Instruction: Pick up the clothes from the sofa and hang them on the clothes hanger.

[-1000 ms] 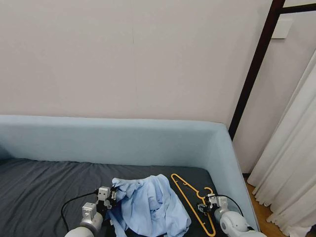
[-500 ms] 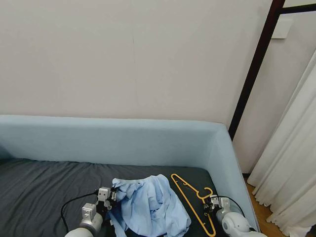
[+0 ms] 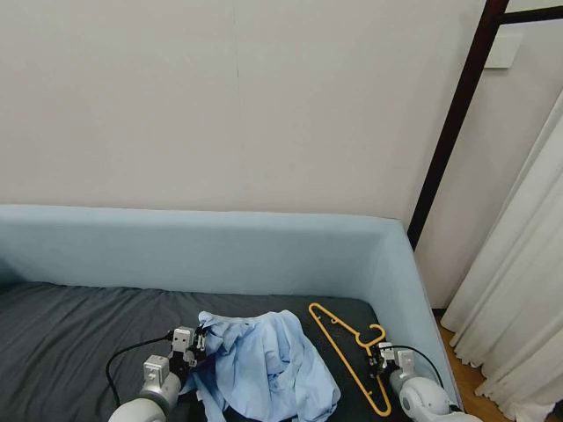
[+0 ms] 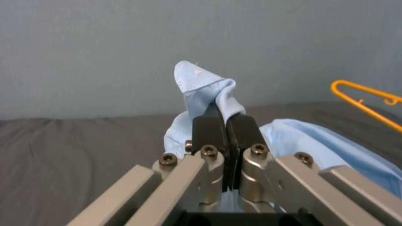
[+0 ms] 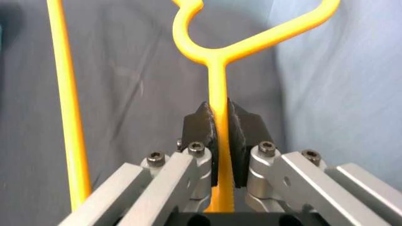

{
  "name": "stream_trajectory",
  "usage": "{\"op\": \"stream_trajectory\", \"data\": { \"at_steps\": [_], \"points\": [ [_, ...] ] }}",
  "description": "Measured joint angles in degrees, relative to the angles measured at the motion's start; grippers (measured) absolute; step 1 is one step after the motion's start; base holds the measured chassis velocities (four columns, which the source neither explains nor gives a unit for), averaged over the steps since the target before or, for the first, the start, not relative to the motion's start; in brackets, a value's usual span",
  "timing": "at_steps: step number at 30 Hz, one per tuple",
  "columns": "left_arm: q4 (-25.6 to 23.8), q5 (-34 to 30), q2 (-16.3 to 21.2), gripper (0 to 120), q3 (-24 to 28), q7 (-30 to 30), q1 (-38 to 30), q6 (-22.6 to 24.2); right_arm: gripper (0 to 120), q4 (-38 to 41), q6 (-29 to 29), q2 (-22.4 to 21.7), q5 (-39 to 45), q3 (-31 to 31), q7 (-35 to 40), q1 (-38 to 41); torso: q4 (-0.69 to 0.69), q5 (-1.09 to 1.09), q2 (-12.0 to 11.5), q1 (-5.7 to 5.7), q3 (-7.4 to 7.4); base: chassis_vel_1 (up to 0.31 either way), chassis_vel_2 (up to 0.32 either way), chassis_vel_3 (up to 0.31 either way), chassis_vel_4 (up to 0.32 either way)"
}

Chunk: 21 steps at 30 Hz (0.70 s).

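A crumpled light-blue shirt (image 3: 268, 365) lies on the dark grey sofa seat (image 3: 70, 338). My left gripper (image 3: 201, 349) is shut on a fold of the shirt (image 4: 207, 89) at its left edge, the cloth pinched between the black pads (image 4: 210, 129). An orange hanger (image 3: 347, 347) lies to the right of the shirt. My right gripper (image 3: 378, 358) is shut on the hanger (image 5: 213, 89) just below its hook, the bar clamped between the fingers (image 5: 242, 127).
The sofa's light-blue back (image 3: 202, 251) and right arm (image 3: 396, 281) enclose the seat. A dark upright post (image 3: 449, 132) stands at the right, with white curtains (image 3: 519, 290) beside it. The plain wall (image 3: 220, 97) is behind the sofa.
The right gripper has moved up a little and shut on the orange hanger. The left gripper and shirt have barely shifted.
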Motion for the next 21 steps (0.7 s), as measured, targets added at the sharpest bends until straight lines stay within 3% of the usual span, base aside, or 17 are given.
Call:
{"op": "stream_trajectory", "data": {
  "at_steps": [4,8,9,13,21],
  "points": [
    [0.1,-0.7,0.0,0,0.1,0.0,-1.2,0.1,5,4.3,3.7,-1.5,-5.5,1.3,1.2,-2.7,0.0,0.0,0.0,0.0,0.0,0.0,0.0,0.0,0.0],
    [-0.1,-1.9,0.8,0,0.3,-0.1,-2.9,0.5,5,10.5,14.8,-4.8,-22.6,2.2,1.1,-8.1,0.0,-0.01,0.0,0.0,-0.01,0.0,0.0,0.0,0.0],
    [-0.1,-1.9,0.8,0,0.3,-0.1,-2.9,0.5,5,10.5,14.8,-4.8,-22.6,2.2,1.1,-8.1,0.0,-0.01,0.0,0.0,-0.01,0.0,0.0,0.0,0.0],
    [-0.7,-3.3,2.3,0,0.9,-0.2,-4.6,0.8,5,14.1,22.0,-5.8,-36.9,2.4,1.4,-12.2,0.0,0.0,0.0,0.0,-0.01,0.0,0.0,0.0,0.0],
    [-2.5,-3.8,3.8,0,1.8,-0.2,-5.7,1.2,5,18.2,22.3,-5.5,-44.8,-0.5,1.1,-13.7,0.0,-0.01,0.0,0.0,-0.01,0.0,0.0,0.0,0.0]
  ]
}}
